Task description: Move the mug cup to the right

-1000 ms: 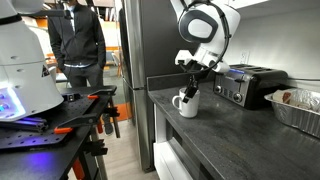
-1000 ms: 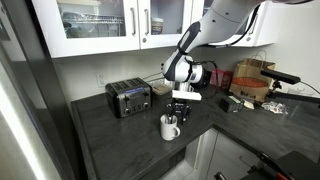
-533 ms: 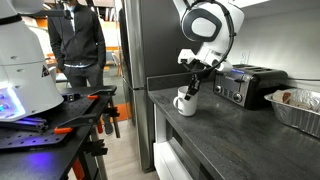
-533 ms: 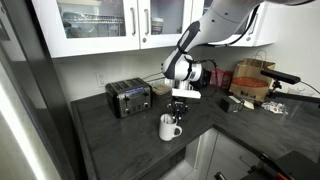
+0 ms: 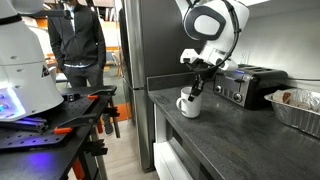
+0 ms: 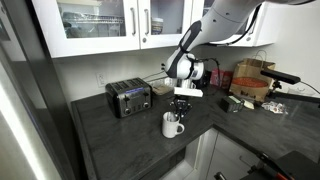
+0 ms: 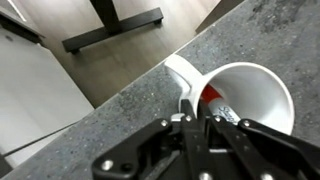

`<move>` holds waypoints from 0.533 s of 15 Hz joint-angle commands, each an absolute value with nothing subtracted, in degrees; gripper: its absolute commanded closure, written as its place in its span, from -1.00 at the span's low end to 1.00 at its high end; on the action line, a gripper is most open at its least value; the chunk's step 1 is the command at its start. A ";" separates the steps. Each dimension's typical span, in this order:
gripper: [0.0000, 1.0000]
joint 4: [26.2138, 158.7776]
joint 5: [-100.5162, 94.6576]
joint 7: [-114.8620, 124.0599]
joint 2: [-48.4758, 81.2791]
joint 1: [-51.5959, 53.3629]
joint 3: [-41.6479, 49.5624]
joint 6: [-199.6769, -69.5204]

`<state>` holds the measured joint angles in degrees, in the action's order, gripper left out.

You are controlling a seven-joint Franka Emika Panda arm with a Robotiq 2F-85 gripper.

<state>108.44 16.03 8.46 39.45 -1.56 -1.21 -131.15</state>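
Observation:
The white mug cup stands on the dark counter near its front edge, in front of the toaster. My gripper reaches down from above and is shut on the mug's rim. In the wrist view the mug fills the right side, with its handle pointing away toward the counter edge. My gripper pinches the rim wall near the handle, one finger inside and one outside. Something red shows inside the mug by the inner finger.
A black-and-chrome toaster sits behind the mug. A foil tray lies farther along the counter. The counter edge drops to the floor close by the mug. Boxes and clutter fill the counter's far corner.
The jaws have closed onto the mug's rim. The mug and gripper have shifted slightly sideways along the counter.

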 commanded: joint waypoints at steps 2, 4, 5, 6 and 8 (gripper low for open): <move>0.95 108.82 14.92 12.96 37.17 -1.40 2.57 -129.28; 0.95 108.50 14.93 14.61 37.08 -1.96 4.33 -128.87; 0.95 108.40 15.06 15.02 36.90 -2.34 4.99 -128.55; 0.95 108.11 15.05 15.59 37.07 -2.71 5.74 -128.06; 0.95 107.82 15.09 16.51 37.09 -3.42 6.66 -127.24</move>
<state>108.38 15.68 13.26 38.25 -2.76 6.12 -130.88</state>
